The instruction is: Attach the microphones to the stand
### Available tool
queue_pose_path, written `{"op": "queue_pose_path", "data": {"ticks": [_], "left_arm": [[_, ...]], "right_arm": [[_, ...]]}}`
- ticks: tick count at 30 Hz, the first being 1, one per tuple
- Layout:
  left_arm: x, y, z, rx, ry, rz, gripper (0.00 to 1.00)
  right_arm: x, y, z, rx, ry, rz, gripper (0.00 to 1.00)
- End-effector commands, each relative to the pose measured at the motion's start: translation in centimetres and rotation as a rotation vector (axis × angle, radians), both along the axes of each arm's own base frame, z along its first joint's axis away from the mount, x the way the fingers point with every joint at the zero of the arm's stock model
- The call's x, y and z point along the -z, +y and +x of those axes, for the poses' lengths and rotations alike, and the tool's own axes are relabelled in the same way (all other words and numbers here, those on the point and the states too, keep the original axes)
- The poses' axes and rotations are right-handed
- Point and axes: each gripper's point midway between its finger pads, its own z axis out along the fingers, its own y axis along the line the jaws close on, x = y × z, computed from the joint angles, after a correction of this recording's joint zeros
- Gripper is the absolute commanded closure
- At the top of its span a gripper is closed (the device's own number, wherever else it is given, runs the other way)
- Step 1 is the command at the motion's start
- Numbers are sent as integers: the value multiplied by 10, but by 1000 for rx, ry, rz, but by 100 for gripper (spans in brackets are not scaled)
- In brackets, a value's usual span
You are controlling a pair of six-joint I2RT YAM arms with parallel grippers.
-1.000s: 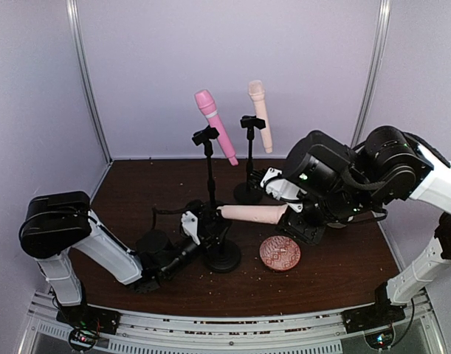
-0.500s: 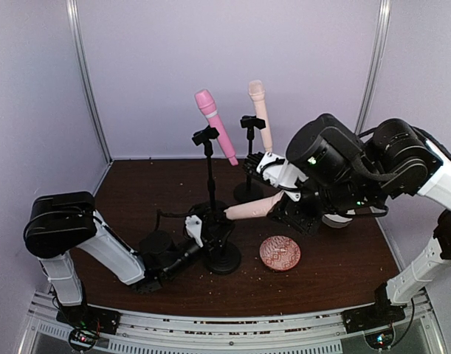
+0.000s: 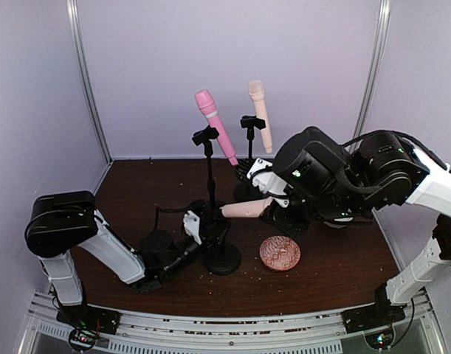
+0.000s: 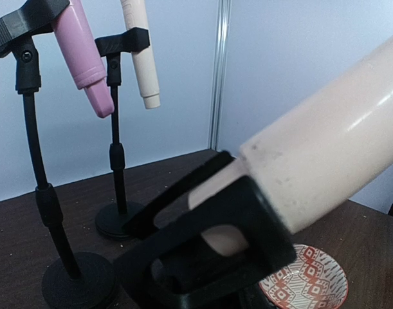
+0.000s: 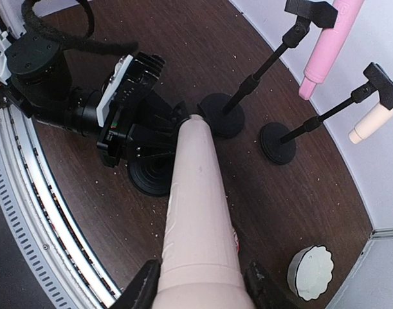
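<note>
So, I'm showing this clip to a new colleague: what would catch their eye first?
A cream mic hangs at centre: the right gripper holds one end, and its tip meets the clip of the front stand, which the left gripper grips. Behind, a pink mic and a second cream mic sit clipped on the back stands; a patterned dish lies right of the front stand.
</note>
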Motion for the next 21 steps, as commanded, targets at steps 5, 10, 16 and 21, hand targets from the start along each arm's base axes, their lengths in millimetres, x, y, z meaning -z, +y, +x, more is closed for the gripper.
{"op": "queue_pose_path", "data": {"ticks": [5, 10, 16, 21], "left_arm": [[-36, -14, -23, 106, -99, -91, 100], [-38, -14, -26, 109, -107, -89, 100], [-39, -18, -33, 120, -135, -72, 100], [-40, -23, -40, 135, -160, -57, 100]], "right_arm": [[37, 7, 10, 106, 133, 17, 100], [45, 1, 19, 166, 172, 31, 100], [51, -16, 31, 235, 185, 40, 100], [41, -27, 41, 255, 153, 58, 100]]}}
